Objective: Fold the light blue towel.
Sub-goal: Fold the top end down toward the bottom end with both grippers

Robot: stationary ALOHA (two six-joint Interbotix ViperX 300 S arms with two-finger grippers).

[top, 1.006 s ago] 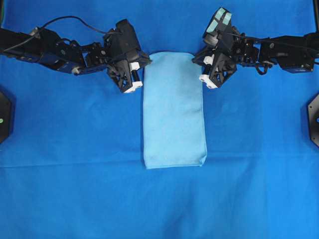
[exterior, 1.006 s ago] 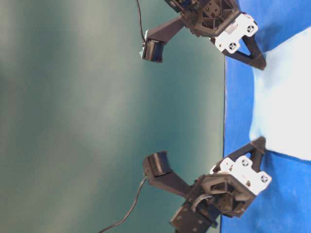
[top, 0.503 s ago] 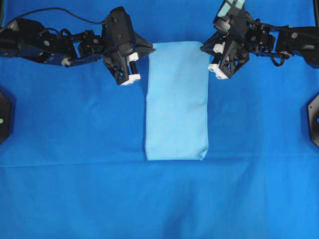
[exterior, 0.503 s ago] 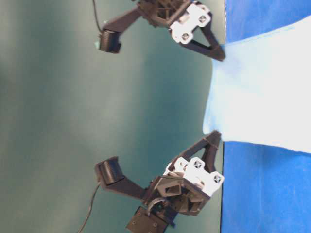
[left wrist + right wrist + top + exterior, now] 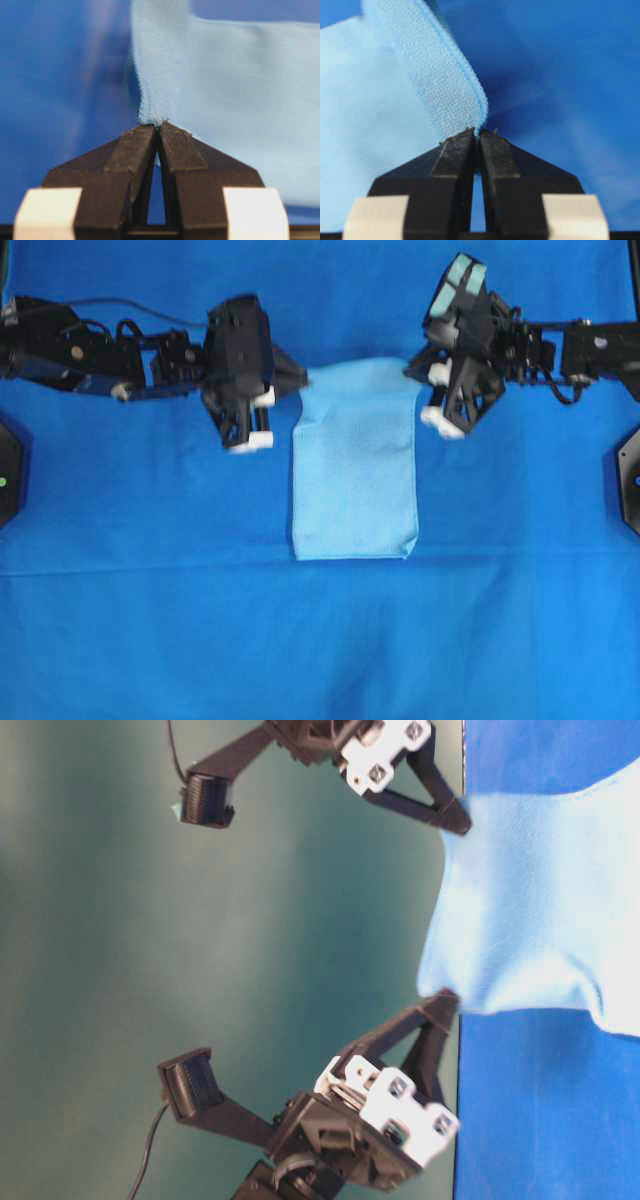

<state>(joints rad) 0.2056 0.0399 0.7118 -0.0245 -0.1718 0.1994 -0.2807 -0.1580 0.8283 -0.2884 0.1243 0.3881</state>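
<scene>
The light blue towel (image 5: 355, 470) lies as a long folded strip in the middle of the table, its near end flat. My left gripper (image 5: 302, 383) is shut on the towel's far left corner, and my right gripper (image 5: 410, 370) is shut on the far right corner. Both corners are raised off the table, so the far edge hangs stretched between the two grippers and sags a little (image 5: 530, 910). In the left wrist view the hem (image 5: 155, 107) is pinched at my left gripper's tips (image 5: 159, 125). The right wrist view shows the stitched hem (image 5: 445, 85) clamped in my right gripper (image 5: 479, 132).
A darker royal-blue cloth (image 5: 150, 620) covers the whole table. Black fixtures sit at the left edge (image 5: 8, 470) and the right edge (image 5: 630, 475). A green wall (image 5: 200, 970) stands behind the arms.
Both grippers rose with the far corners, lifting the far edge. The flat part of the towel is shorter now.
</scene>
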